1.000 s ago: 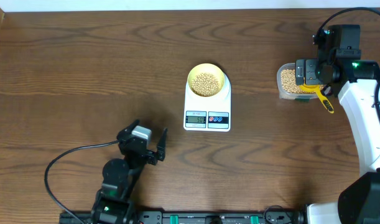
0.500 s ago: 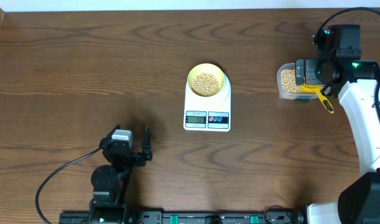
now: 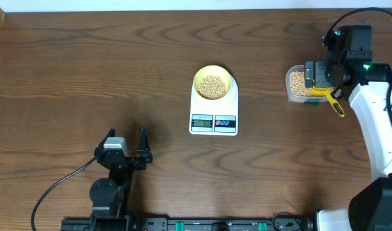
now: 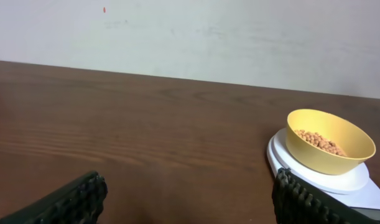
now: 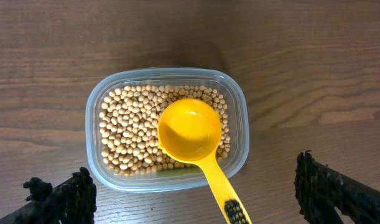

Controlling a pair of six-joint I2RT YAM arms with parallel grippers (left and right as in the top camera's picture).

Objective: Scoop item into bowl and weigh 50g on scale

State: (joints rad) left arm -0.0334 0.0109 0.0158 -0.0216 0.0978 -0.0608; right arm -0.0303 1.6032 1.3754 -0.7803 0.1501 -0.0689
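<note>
Open table (image 3: 86,77) spreads left of the scale (image 3: 213,119) and bowl (image 3: 196,83) — to the right, only the tub (image 3: 289,86) with its scoop (image 3: 335,104) stands.

Left claw (image 3: 126,136) spread, right claw (image 5: 196,191) — likely spread

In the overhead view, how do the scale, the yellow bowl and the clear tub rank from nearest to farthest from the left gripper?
From the left gripper:
1. the scale, ahead and to its right.
2. the bowl, on the scale's far end.
3. the clear tub, far across on the right side.
</note>
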